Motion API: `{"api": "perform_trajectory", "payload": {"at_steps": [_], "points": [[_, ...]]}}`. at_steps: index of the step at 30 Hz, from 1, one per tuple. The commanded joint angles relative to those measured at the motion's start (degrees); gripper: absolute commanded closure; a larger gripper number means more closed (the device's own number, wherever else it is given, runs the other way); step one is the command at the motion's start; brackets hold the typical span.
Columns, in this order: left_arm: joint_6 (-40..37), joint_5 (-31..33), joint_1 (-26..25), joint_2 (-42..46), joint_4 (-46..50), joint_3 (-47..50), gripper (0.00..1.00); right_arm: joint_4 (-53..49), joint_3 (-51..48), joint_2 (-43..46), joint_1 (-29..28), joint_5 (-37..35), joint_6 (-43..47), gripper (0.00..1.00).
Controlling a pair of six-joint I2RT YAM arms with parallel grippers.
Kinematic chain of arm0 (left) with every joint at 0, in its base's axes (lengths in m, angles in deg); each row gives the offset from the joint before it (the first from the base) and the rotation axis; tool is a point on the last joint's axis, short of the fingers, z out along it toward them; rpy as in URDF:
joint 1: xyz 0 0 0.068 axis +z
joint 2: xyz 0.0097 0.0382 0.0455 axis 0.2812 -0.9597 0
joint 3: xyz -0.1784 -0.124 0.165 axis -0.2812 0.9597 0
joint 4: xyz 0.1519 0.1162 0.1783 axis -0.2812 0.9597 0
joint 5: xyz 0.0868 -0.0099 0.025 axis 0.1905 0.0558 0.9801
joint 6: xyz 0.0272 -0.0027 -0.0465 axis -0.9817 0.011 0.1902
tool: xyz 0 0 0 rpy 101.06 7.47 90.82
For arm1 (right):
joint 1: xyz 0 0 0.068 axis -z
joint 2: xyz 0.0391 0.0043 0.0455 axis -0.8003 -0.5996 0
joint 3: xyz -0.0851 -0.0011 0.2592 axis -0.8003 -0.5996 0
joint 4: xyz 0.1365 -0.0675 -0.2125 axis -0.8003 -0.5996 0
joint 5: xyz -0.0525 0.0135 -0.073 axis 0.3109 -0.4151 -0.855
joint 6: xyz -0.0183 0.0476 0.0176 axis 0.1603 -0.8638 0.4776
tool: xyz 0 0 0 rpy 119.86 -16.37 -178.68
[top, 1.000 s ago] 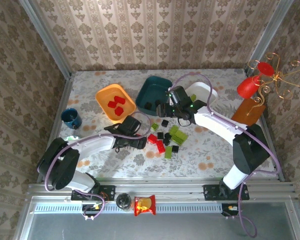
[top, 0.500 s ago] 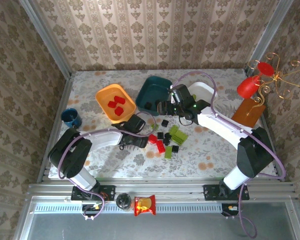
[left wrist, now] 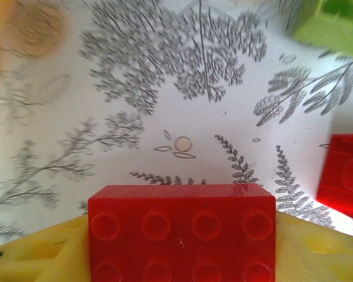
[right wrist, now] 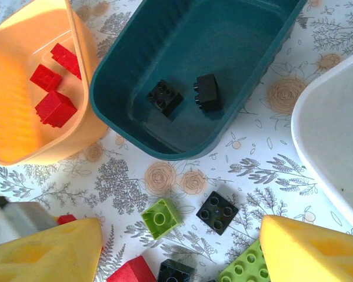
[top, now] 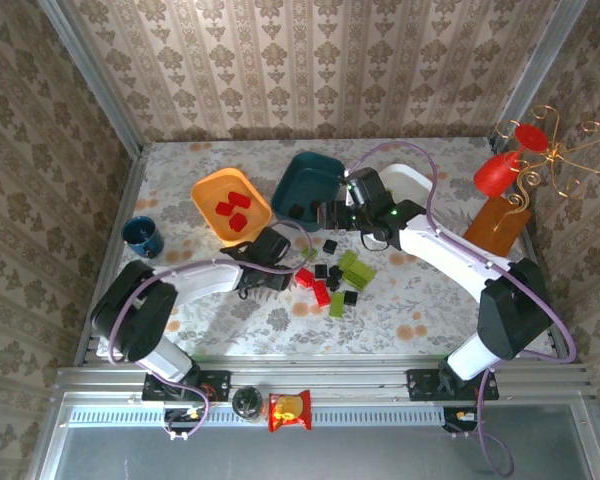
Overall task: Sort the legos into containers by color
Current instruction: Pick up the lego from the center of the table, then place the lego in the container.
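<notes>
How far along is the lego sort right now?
Done: three red bricks lie in the orange bin, two black bricks in the teal bin. In hand: the left pincer grips a red brick; the right pincer is open. Left: the loose pile, including several green bricks; one more is in the white bin.

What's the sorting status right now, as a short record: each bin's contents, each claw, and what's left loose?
orange bin: three red bricks
teal bin: two black bricks
white bin: a green brick
left claw: shut on a red brick
right claw: open, empty, near the teal bin
loose pile: green, black and red bricks, unsorted
</notes>
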Motion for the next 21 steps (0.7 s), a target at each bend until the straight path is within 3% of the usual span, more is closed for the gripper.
{"api": "perform_trajectory", "payload": {"at_steps": [1,7,14,21], "points": [[1.4,3.4,1.7,8.5,1.9,-0.4,0.42,0.6,-0.8,2.3,0.3,-1.1,-0.6,0.27],[1.6,8.3,8.2,12.0,3.2,-6.9,0.43,1.3,-2.1,3.0,0.4,-1.0,-1.5,0.27],[1.0,9.9,18.5,2.5,-1.8,-13.9,0.44,1.1,-3.9,4.9,0.4,-1.2,-2.3,0.27],[1.0,7.7,23.7,-6.9,-3.1,-19.2,0.44,0.7,-7.0,8.8,0.4,-2.6,-2.7,0.27]]}}
